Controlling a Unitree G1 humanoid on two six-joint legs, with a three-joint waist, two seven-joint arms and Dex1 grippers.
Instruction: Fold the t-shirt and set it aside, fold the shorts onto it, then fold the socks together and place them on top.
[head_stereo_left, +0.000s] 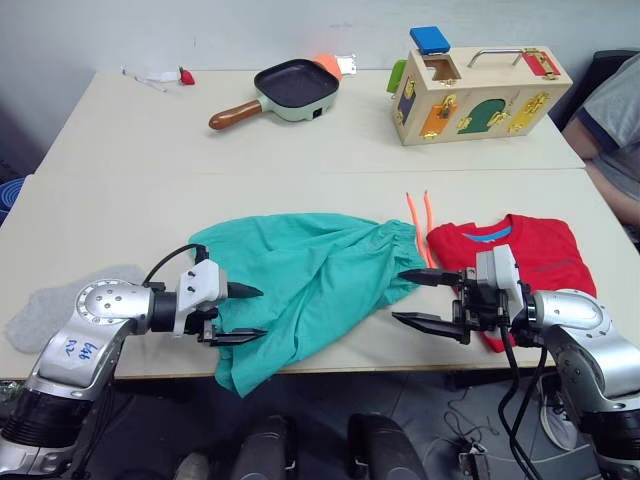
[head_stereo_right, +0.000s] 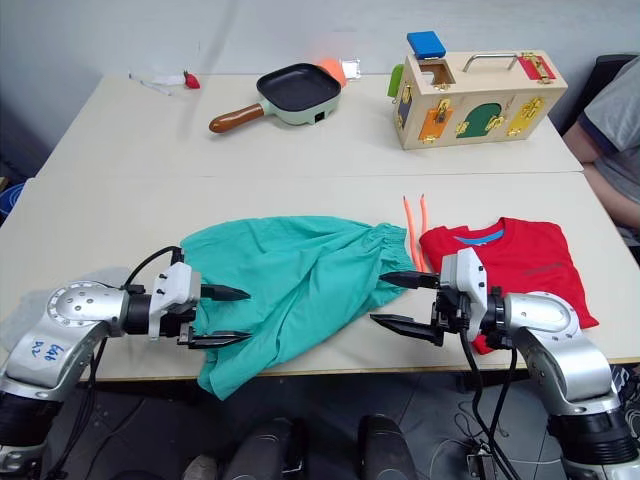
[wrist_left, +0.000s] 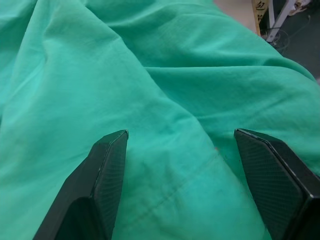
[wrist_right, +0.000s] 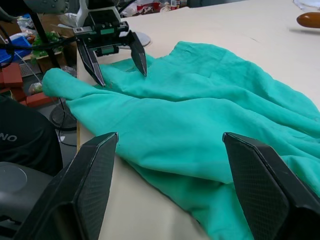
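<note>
At the surface's near edge we see the shorts spread between both wide-open, empty claws: left claw, right claw. T-shirt lies folded beside.

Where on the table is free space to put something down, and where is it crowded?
Bare table lies between the frying pan and the shorts, toward the robot's left. The near edge is crowded: socks, left gripper, shorts, right gripper and t-shirt lie side by side.
</note>
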